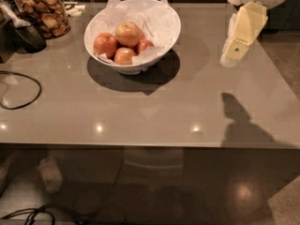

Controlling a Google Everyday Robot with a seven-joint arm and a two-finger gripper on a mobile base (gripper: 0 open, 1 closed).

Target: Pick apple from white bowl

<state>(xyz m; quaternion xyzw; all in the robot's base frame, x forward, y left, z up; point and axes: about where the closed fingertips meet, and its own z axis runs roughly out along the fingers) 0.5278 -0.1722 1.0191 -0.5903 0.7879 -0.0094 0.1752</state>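
Observation:
The white bowl (159, 46), lined with crumpled white paper, stands at the back middle of the grey table. The apple (128, 33), the largest, pale yellow-orange with a red blush, lies on top near the bowl's back. Smaller, redder apples lie to its left (105, 44), front (123, 56) and right (144, 45). My gripper (230, 57), cream-coloured, hangs above the table's right side, well to the right of the bowl and apart from it. Its shadow falls on the table nearer the front edge.
A glass jar of brown snacks (44, 11) stands at the back left. A dark object (26, 34) lies beside it. A black cable (18, 90) loops on the table's left side. The table's front edge (140, 144) runs across the middle of the view.

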